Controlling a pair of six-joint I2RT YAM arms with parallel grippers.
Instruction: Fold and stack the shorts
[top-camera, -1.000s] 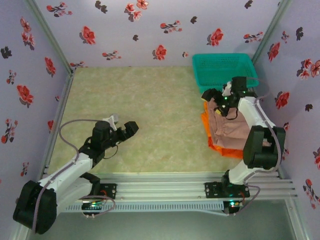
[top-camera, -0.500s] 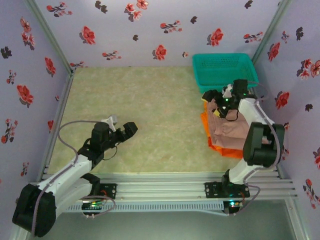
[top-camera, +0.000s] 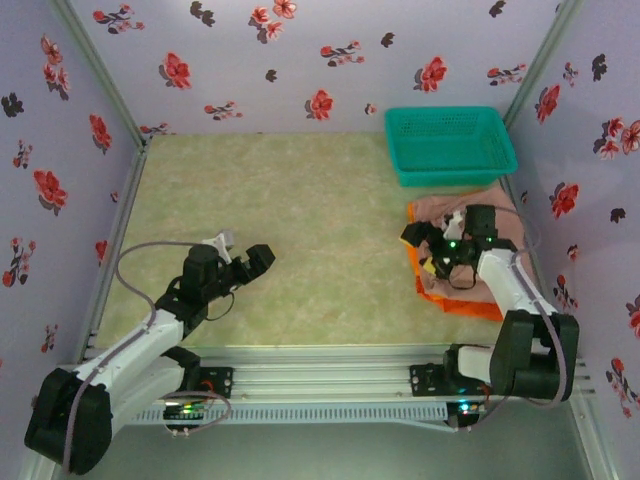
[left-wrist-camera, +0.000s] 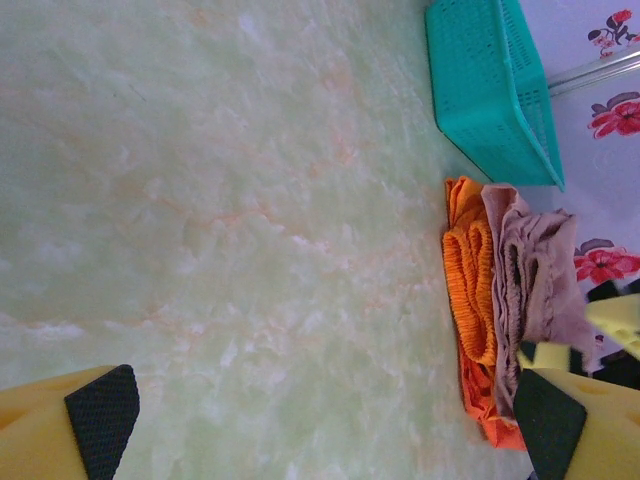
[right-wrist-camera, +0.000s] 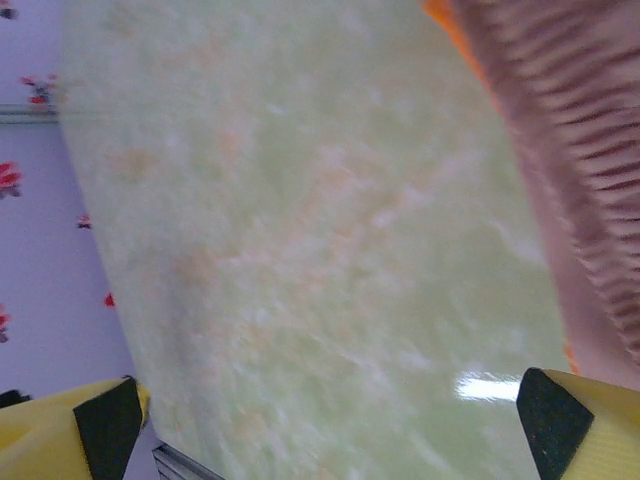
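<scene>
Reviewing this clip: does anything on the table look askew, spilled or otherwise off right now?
Nothing spilled or damaged. The one untidy spot is at the right: the pink-brown shorts lie on the orange shorts, whose edges poke out along the left and near sides. The teal basket behind stands upright.

Right claw (right-wrist-camera: 330, 425) spread wide, pink-brown shorts (right-wrist-camera: 598, 150)

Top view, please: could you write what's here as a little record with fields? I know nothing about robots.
stack: pink-brown shorts on top, orange shorts underneath, right side of the table
basket: teal mesh basket, beyond the stack, looks empty
left gripper: open, over bare table, holding nothing
right gripper: open, over the stack's left edge, holding nothing
</scene>
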